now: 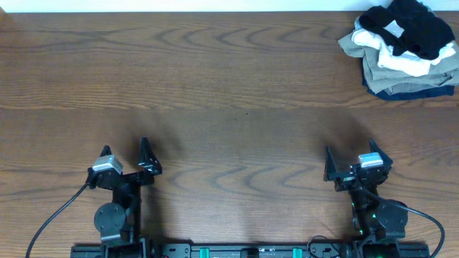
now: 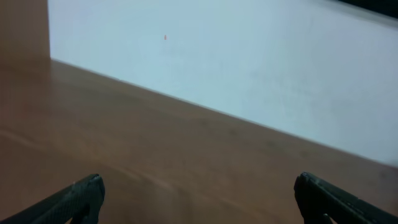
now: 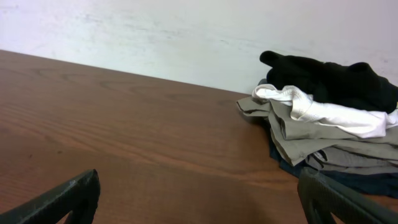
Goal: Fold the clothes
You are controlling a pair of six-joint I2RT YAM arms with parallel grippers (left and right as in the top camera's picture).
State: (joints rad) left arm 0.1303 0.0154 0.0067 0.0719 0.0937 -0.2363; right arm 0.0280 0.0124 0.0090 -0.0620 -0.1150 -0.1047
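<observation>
Left claw (image 1: 126, 147) & right claw (image 1: 350, 149) are hanging spread, empty, while black polo shirt (image 1: 416, 27) is lying crumpled atop pile (image 1: 398, 80) at counter's (image 1: 229, 93) far-right corner, so grabbing it is prob. risking dragging white garment (image 1: 406, 63) underneath along.

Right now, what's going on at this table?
Nothing is being handled yet. The left gripper and right gripper both sit open and empty near the front edge of the table. The black polo shirt lies crumpled atop a pile of white, khaki and navy garments in the far right corner.
</observation>
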